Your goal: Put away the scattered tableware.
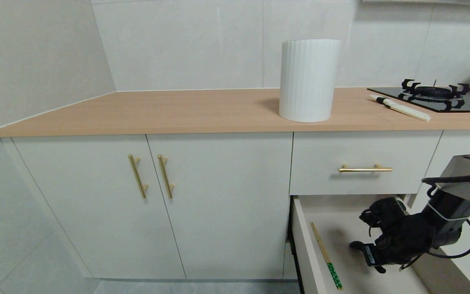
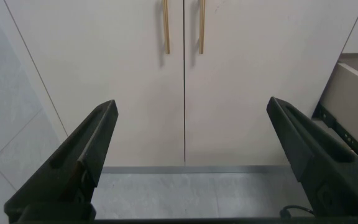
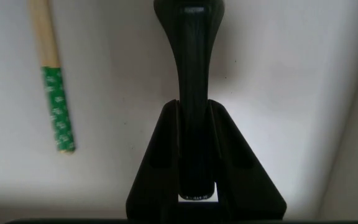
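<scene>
A pale kitchen with a wooden countertop (image 1: 178, 110) runs along tiled walls, and below it the lower drawer (image 1: 304, 245) stands pulled out to take the tableware. A pair of chopsticks (image 1: 325, 255) with green ends already lies along the drawer's left side. The right gripper (image 1: 367, 249) hangs low inside the drawer, its fingers closed tight on the handle of a black utensil (image 3: 188, 37) (a spoon, I'd guess, from the widening far end), held close to the drawer floor, probably so it can be laid down beside the chopsticks. The left gripper (image 2: 191, 106) is spread wide and holds nothing, facing the cabinet doors (image 2: 247, 81). On the counter a cream-handled knife (image 1: 400, 108) waits between the white ribbed canister (image 1: 308, 79) and the stove (image 1: 435, 96)
</scene>
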### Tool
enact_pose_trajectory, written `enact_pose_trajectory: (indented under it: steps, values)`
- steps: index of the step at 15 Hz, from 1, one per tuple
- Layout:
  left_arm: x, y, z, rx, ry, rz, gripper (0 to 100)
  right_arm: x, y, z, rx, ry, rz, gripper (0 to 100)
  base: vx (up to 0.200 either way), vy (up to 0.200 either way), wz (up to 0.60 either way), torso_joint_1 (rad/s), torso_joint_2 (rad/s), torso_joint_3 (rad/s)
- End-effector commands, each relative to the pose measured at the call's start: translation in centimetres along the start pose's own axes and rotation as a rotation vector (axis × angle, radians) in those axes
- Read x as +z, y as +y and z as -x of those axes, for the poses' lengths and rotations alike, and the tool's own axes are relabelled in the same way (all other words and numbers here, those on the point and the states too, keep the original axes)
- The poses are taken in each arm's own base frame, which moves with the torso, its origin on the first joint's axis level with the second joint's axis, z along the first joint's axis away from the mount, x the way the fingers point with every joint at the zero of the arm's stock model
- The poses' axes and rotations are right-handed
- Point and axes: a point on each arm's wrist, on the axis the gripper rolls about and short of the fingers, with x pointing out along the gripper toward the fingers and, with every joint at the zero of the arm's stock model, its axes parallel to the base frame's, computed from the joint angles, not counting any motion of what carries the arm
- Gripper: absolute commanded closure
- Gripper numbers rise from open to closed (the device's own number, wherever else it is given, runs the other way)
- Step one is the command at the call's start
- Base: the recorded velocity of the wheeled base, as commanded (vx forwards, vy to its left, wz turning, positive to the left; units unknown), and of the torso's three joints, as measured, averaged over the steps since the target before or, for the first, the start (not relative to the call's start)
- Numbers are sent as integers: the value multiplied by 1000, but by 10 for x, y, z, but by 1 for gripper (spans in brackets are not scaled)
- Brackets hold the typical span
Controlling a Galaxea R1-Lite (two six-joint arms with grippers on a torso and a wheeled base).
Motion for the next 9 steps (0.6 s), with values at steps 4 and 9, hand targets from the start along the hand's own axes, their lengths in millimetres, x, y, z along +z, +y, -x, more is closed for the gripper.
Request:
enact_pose_trajectory:
  steps: [4, 9]
  values:
    - [0, 0, 0, 0, 2, 0, 0, -2, 1, -4, 1, 11, 1, 100, 0, 0, 0, 0, 0, 0]
    - [0, 0, 0, 0, 2, 0, 0, -1, 1, -4, 2, 5, -1, 0, 0, 0, 0, 0, 0, 0]
